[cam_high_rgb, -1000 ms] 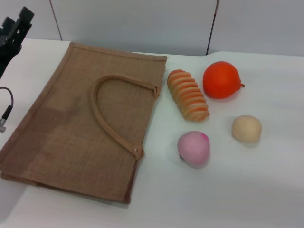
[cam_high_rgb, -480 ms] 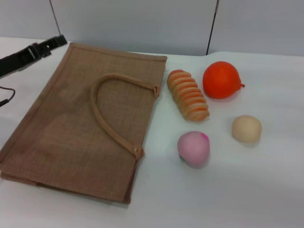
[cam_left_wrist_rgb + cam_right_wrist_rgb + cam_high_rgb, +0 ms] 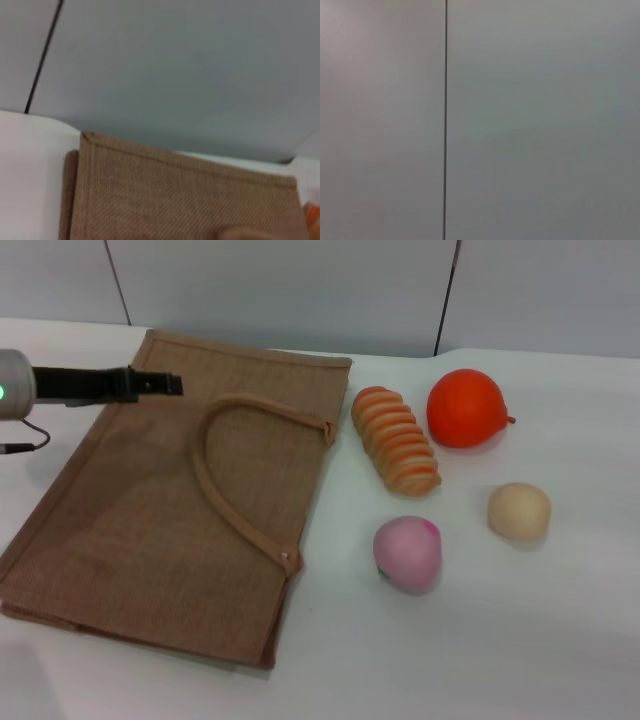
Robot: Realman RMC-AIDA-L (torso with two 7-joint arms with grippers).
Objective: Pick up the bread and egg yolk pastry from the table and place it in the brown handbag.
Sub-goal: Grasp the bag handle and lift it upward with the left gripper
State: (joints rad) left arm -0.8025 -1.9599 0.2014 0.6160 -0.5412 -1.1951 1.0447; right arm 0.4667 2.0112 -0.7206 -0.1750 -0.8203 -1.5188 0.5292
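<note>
**Inspector:** Your left gripper hung over the far left part of the brown handbag, and nothing was in it. Seen edge-on, its fingers showed as one dark bar, so I could not tell how far apart they stood. Your right gripper was not in any view; its wrist camera faced only a bare wall.

**Operator:** And the goods?

**Inspector:** The bread lay on the table just beside the handbag's right edge, lengthwise away from you. The egg yolk pastry lay nearer your right side, apart from the bread. Between them were a pink ball and an orange fruit, neither of which was yours to take. The handbag lay flat, its mouth toward the bread and its handle looped across the top panel.

**Operator:** What did the step call for?

**Inspector:** In my judgement, an opening first. A flat bag takes nothing in, so you would do well to lift the upper panel or the handle at the mouth and hold it up. The bread looked soft; I would close across its narrow width, lightly.

**Operator:** The arm's pose?

**Inspector:** Your left forearm reached in level from the left edge, wrist straight, fingers pointing rightward across the bag toward the handle. Its wrist view took in the bag's far edge.
</note>
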